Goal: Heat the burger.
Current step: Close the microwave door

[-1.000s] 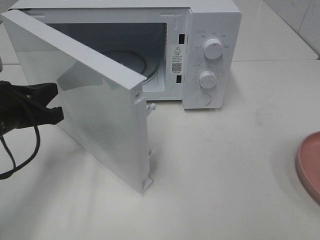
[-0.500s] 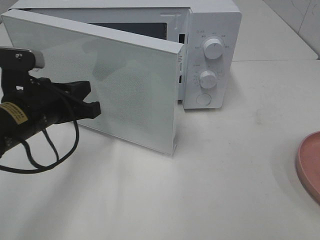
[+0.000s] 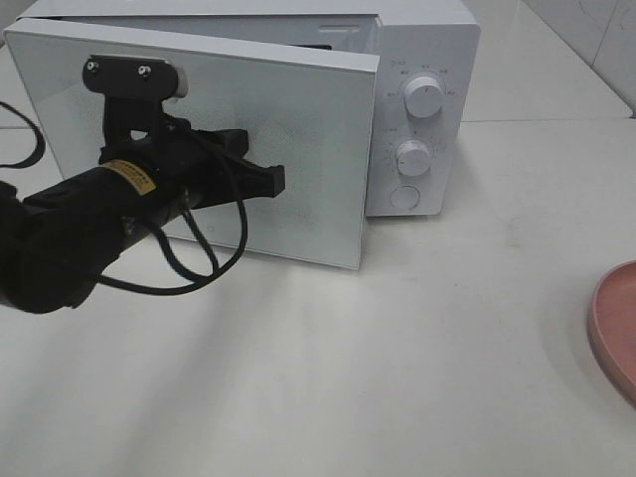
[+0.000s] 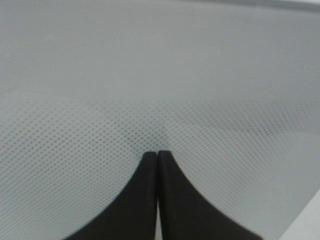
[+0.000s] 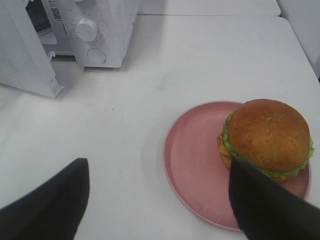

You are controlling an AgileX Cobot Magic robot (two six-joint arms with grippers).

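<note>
The burger [image 5: 267, 136] sits on a pink plate [image 5: 195, 172], toward the plate's side farthest from the microwave [image 5: 100, 30]. The plate rests on the white table [image 5: 175, 65], well apart from the microwave, whose door [image 5: 25, 60] stands ajar. The right gripper [image 5: 160, 200] hangs over the plate's near rim, fingers [image 5: 50, 207] spread wide, holding nothing.

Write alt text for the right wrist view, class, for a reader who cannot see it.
A burger with a golden-brown bun sits on a pink plate on a white table, seen beyond the tip of the right-hand one of the dark, spread fingers of the open right gripper. Farther off stands a white microwave with two dials, its door ajar.
</note>
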